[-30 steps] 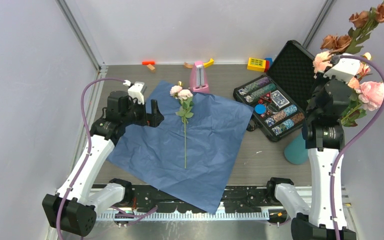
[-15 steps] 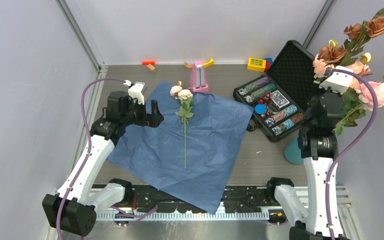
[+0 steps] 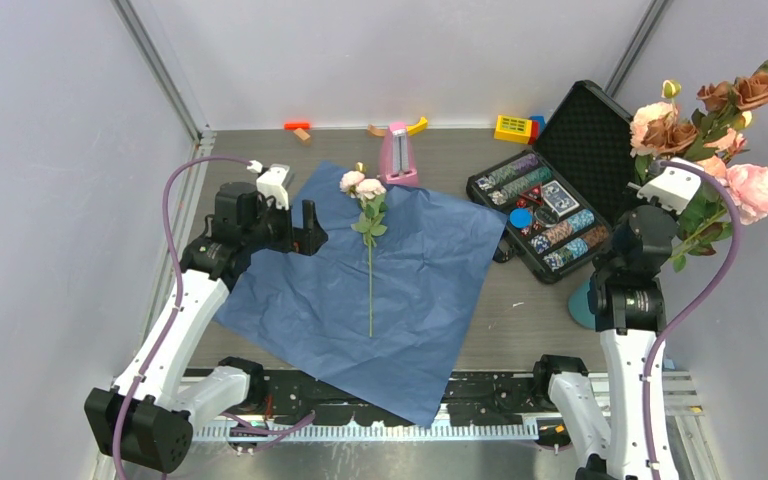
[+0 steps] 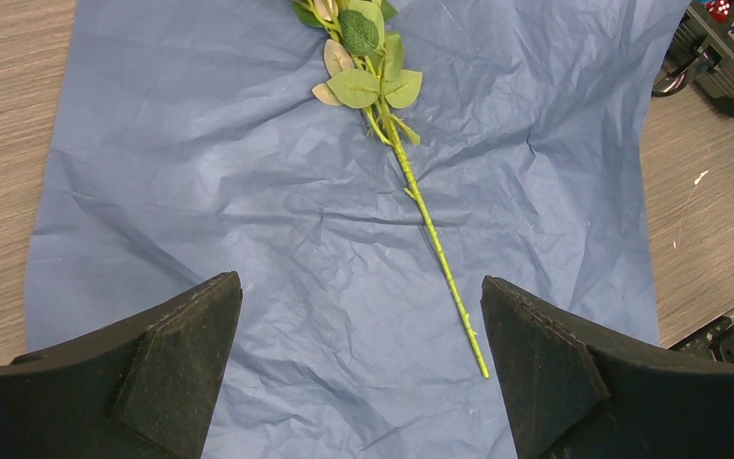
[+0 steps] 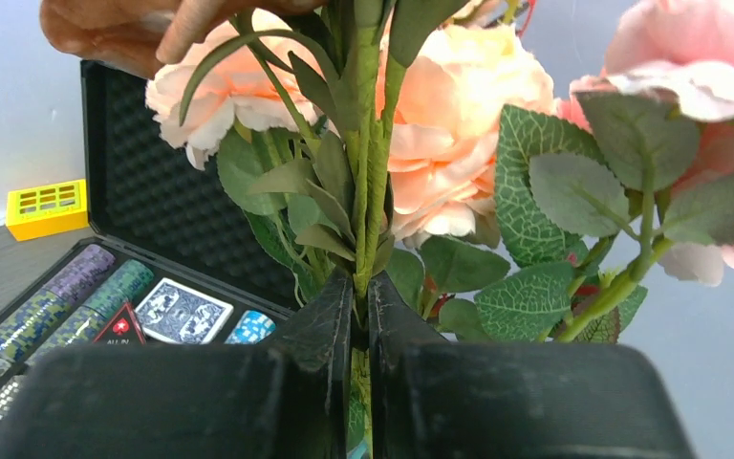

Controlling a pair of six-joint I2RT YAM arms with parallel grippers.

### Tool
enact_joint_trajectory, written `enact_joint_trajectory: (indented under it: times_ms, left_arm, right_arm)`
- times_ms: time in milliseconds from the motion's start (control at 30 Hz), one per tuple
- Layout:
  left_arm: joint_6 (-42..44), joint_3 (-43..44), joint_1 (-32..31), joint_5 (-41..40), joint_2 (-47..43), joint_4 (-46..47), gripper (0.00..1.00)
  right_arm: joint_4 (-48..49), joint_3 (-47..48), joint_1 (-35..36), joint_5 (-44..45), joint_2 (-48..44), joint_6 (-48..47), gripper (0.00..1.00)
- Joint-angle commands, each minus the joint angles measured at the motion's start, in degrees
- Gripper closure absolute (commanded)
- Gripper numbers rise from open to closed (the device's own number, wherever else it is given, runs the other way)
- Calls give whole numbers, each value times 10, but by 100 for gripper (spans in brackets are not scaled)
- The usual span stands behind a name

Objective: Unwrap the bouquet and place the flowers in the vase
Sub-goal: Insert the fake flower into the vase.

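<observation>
We see paper [image 3: 290, 300] spread flat. Flowers [image 3: 720, 150] sit high, stems pinched in the narrow right gripper [image 5: 361, 287], above the vase [image 3: 582, 300]. One stem [image 3: 370, 285] lies on the paper. Left gripper [image 4: 358, 287] is wide, empty. Risk: splayed stems miss the rim and tip the vase.

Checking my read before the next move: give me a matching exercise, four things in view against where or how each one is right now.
1 single rose
2 bunch of flowers
3 vase
4 chip case

A lid open
B lying on the blue paper
C clamped in the right fingers
D teal, half hidden by the right arm

Pairs: 1-B, 2-C, 3-D, 4-A
</observation>
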Motion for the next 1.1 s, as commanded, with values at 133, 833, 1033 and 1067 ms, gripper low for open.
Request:
enact_joint_trajectory:
  times_ms: [133,833,1033,1067]
  left_arm:
    - [9,6,2,4,-4,-1,0]
    - [10,3,2,12,-4,2,0]
    - [10,2,2,14,-3,3,0]
    - [10,2,2,14,-3,3,0]
  right_arm:
    - [11,-2,-2,30,-10,22,83]
    - [-34,41,-2,-6,-10,36,59]
    - [-39,55,-2,7,-1,36,69]
    - [-38,55,-2,12,1,37,73]
